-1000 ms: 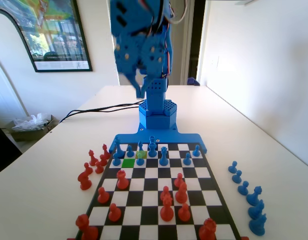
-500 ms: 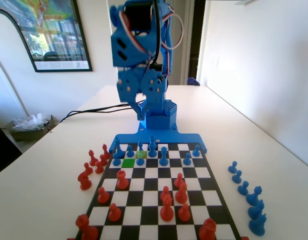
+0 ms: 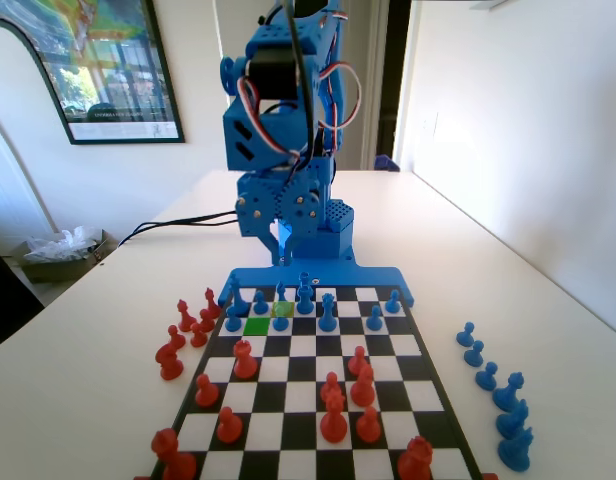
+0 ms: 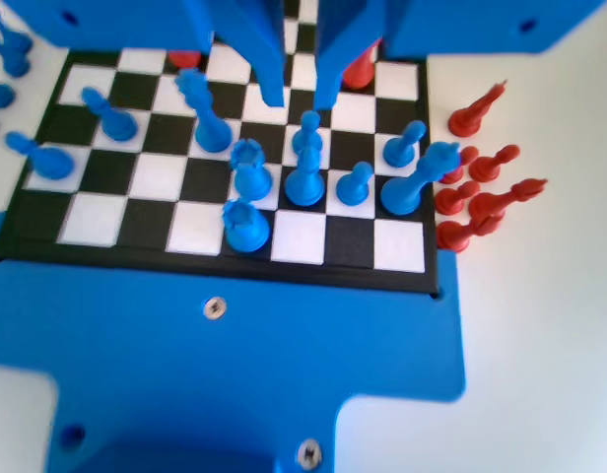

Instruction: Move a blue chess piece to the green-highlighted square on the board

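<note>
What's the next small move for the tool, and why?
Probably lower the tool straight down. Its jaws stand apart and empty, well above the board, and in the wrist view a blue chess piece sits just below the gap. The green-highlighted square is bare.

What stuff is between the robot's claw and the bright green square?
In the fixed view, the blue edge piece of the board and a small blue back-row piece lie between the gripper and the green-highlighted square.
</note>
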